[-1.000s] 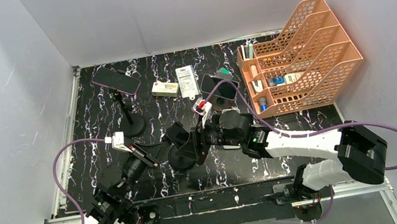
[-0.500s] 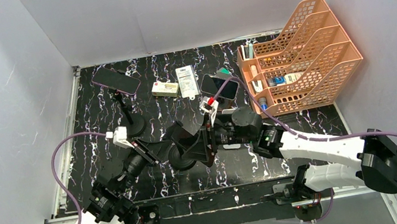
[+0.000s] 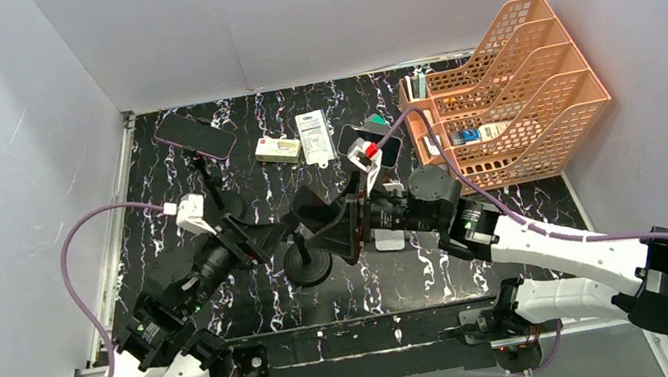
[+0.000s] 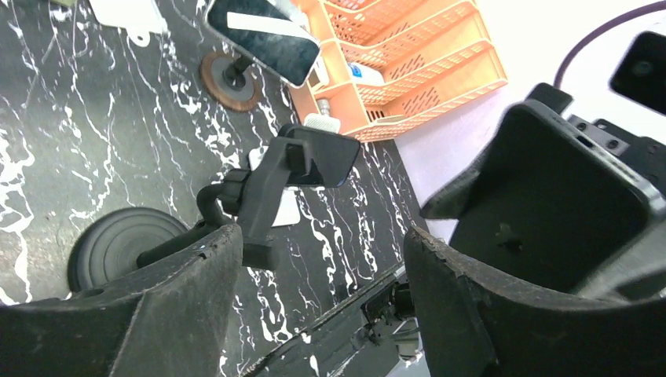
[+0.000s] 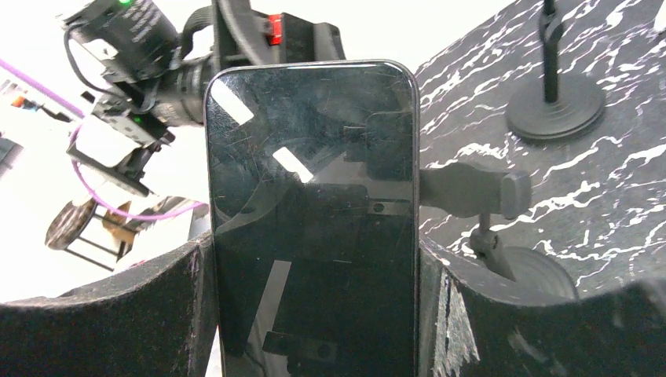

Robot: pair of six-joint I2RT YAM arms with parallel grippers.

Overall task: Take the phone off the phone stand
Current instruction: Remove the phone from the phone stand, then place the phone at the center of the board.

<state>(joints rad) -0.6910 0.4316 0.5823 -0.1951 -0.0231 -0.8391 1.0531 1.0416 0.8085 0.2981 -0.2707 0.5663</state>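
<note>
Leftward first — the left hand point(image 3: 257, 236) is spread wide, nothing between its fingers, reaching beside the phone stand point(image 3: 305, 254). The stand's cradle point(image 4: 314, 155) shows bare. Just right of it, the phone point(image 5: 312, 212) sits clamped by its long edges in the right hand point(image 3: 354, 229), lifted apart from the cradle. Judged: removal essentially done — only carrying clear or setting down is left. Open black counter point(image 3: 394, 275) lies near the bases; the orange rack point(image 3: 508, 100) crowds the right side.
</note>
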